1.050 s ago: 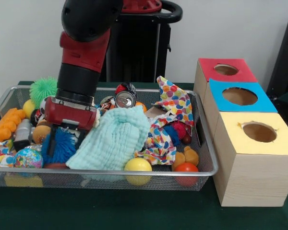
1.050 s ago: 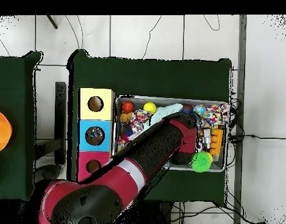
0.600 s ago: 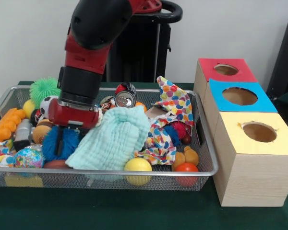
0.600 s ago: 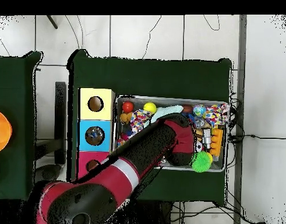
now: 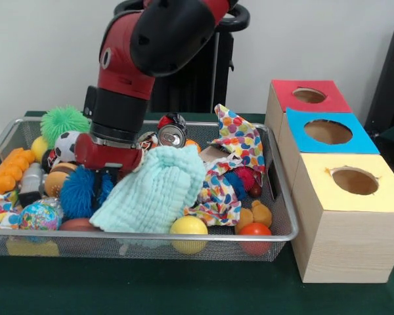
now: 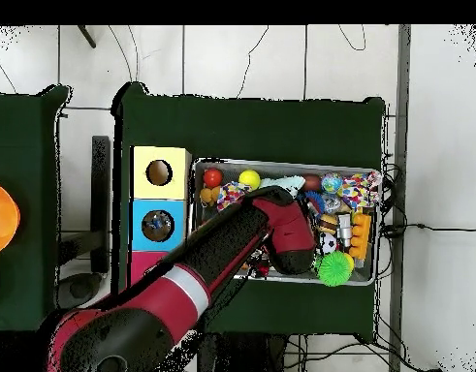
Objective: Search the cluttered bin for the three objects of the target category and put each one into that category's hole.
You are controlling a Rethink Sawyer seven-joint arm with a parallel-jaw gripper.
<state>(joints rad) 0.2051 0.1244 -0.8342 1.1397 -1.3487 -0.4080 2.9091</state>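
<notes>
My gripper [image 5: 106, 178] sits low in the wire bin [image 5: 284, 216], at nine o'clock of the mint cloth [image 5: 159, 190]. I cannot tell its state. No writing on the can [image 5: 172, 131] is legible to me.

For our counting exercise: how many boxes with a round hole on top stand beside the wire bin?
3, in a row beside the bin: the red box farthest from the camera, the blue box in the middle, and the yellow box nearest. None seems hidden.

Gripper [image 5: 106, 186] low in wire bin [image 5: 284, 216], beside blue spiky ball [image 5: 79, 191] (fingers hidden).
</notes>
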